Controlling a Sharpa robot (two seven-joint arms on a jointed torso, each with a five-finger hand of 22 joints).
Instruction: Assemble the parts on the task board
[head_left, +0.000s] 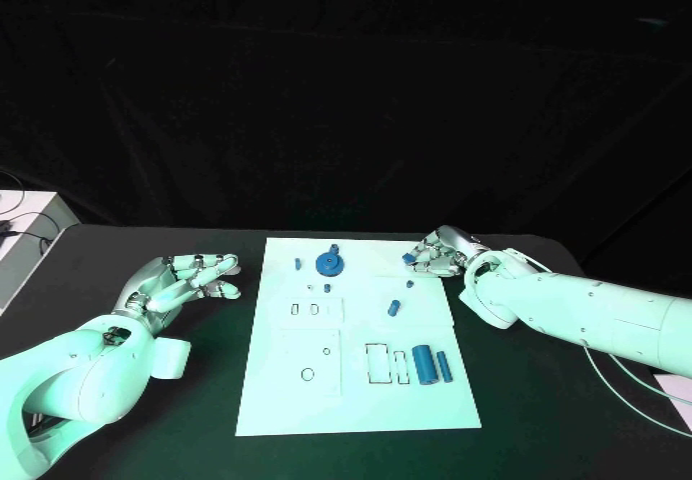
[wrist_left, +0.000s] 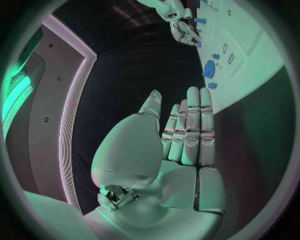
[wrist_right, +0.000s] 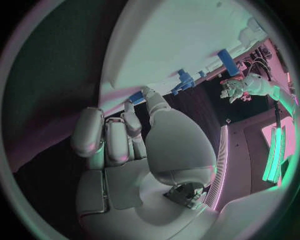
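My right hand (head_left: 440, 255) sits at the upper right corner of the task board (head_left: 361, 400), fingers pinched on a small blue part (head_left: 414, 258). My left hand (head_left: 188, 280) hovers left of the board, fingers apart, holding nothing

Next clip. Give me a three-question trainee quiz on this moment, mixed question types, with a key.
1. True or false: the left hand rests on the white board.
2. Which hand is at the board's far corner, pinching a small blue part? A) left B) right
3. Fill in: the blue gear lies near the board's ___ edge (far/near).

Key: 1 false, it is over the black table beside the board, holding nothing; 2 B; 3 far.
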